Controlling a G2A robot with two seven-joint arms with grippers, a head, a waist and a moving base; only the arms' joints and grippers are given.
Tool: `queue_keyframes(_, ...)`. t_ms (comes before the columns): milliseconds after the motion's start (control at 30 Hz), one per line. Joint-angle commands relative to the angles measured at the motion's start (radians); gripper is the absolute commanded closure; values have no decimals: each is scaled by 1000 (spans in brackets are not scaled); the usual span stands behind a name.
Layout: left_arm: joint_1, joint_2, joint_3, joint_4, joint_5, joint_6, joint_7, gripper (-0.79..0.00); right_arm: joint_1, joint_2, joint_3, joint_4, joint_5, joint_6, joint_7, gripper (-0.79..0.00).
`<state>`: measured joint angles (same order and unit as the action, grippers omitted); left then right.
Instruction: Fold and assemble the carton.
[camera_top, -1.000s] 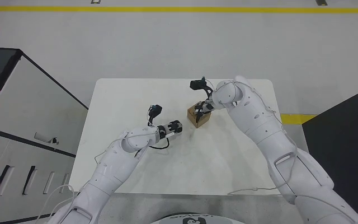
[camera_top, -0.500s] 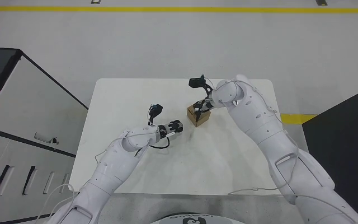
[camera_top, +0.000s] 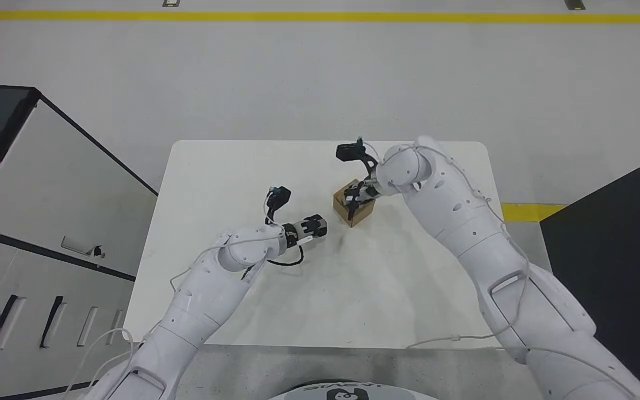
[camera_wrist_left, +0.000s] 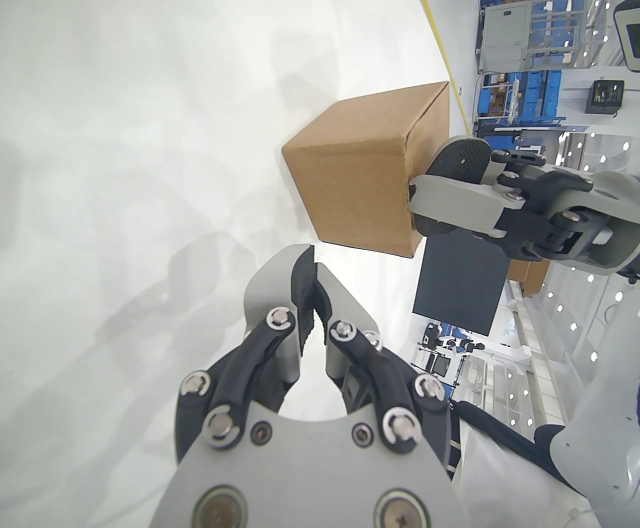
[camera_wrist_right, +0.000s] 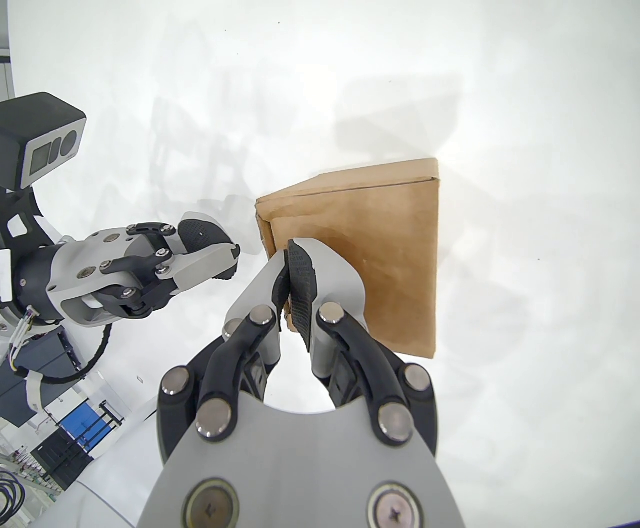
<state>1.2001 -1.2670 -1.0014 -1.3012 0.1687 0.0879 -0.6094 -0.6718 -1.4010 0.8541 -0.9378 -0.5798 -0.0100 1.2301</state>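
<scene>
A small brown carton stands on the white table, near the middle toward the far side. My right gripper is over the carton's top and shut on the edge of one cardboard wall. A sliver of cardboard shows between its pads. My left gripper hovers low beside the carton's corner, a short gap away. It is shut and holds nothing. The carton's sides look closed; its inside is hidden.
A dark cabinet stands left of the table, a dark panel to the right. A yellow line runs across the floor beyond the table. Bare tabletop lies toward the near edge.
My right gripper and the carton have shifted very slightly to the left. The left gripper has barely moved.
</scene>
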Motion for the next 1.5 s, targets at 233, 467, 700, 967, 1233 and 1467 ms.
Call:
queue_keyframes(233, 2, 0, -3, 2, -3, -2, 3, 0, -2, 1, -3, -3, 6, 0, 2, 0)
queue_keyframes(467, 5, 0, -6, -3, -4, -3, 4, -135, -5, 2, -5, -12, 2, 5, -1, 0)
queue_keyframes(700, 11, 1, -14, -13, -17, -29, 15, -754, -5, 4, 2, -7, 19, 1, -2, 0)
queue_keyframes(967, 28, 4, -34, -34, -35, -98, 33, -785, -5, 7, 15, -3, 49, 3, 7, 0)
queue_keyframes(1233, 45, 9, -48, -53, -34, -117, 38, -785, -2, 7, 11, 2, 62, 9, 13, 0)
queue_keyframes(1467, 49, 10, -51, -60, -32, -116, 44, -785, 12, 21, 63, -7, 112, -11, 31, -717)
